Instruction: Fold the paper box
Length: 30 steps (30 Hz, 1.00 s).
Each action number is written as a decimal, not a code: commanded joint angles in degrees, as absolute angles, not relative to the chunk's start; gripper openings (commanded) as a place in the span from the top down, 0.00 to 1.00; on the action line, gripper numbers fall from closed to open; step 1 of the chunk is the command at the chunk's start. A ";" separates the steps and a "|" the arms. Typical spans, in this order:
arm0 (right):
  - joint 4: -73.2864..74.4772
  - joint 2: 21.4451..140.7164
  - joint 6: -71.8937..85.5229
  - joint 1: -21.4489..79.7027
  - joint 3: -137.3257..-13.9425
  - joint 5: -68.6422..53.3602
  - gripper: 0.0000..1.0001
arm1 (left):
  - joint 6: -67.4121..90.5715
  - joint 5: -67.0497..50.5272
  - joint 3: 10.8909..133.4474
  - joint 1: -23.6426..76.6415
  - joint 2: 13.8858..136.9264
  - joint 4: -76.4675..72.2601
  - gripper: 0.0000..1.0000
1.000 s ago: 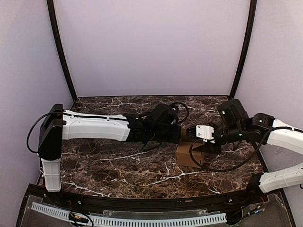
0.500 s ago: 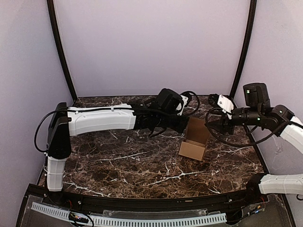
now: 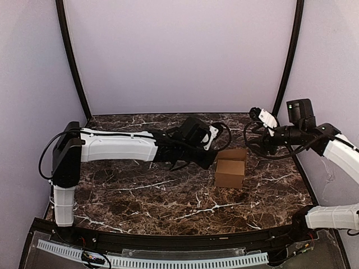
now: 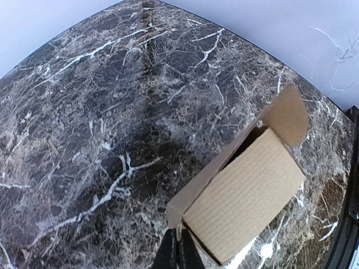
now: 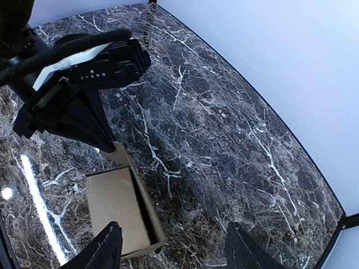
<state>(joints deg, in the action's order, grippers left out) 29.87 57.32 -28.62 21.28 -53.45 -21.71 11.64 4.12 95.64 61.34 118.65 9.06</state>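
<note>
Currently logged, near to far:
Table (image 3: 140, 196): dark marble with white veins, below the box.
Paper box (image 3: 230, 171): plain brown cardboard, formed into a small cube shape, held above the table right of centre; one side open, with a flap standing out from that side.
Left gripper (image 4: 177, 242): extended across from the left, just beside the box; fingers pressed together on the near corner of the flap.
Right gripper (image 5: 174, 251): raised above the table, beyond and to the right of the box, apart from it; fingers spread wide, holding nothing.
Back wall (image 3: 179, 56): plain pale lilac.
</note>
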 commanded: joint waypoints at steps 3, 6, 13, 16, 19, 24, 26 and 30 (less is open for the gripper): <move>29.23 60.15 -31.12 18.14 -52.19 -30.99 0.32 | 14.55 6.10 86.40 63.46 112.22 3.78 0.99; 31.95 65.66 -36.24 10.07 -51.56 -39.72 0.29 | 14.94 6.31 86.21 63.73 112.32 3.62 0.99; 48.07 72.91 -64.67 3.99 -47.60 -51.71 0.11 | 12.51 7.30 88.12 63.74 112.43 5.08 0.99; 47.21 71.42 -65.46 5.87 -43.85 -51.75 0.06 | 11.58 7.17 89.67 63.72 112.52 5.69 0.99; 40.96 69.13 -61.35 8.39 -40.27 -48.71 0.06 | 10.56 6.11 91.29 63.74 112.98 6.27 0.99; 33.17 69.58 -57.17 10.80 -37.33 -46.34 0.11 | 8.93 3.34 94.22 63.72 115.18 7.66 0.99; 31.57 70.78 -55.76 10.85 -37.10 -46.45 0.16 | 8.61 2.52 95.73 63.72 116.23 8.85 0.99; 29.25 72.46 -53.92 10.90 -36.87 -45.99 0.24 | 9.30 1.07 97.07 63.77 117.52 9.97 0.99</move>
<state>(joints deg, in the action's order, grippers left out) 34.50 71.05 -56.84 10.52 -37.65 -46.52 9.80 3.46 95.68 63.77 116.29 6.68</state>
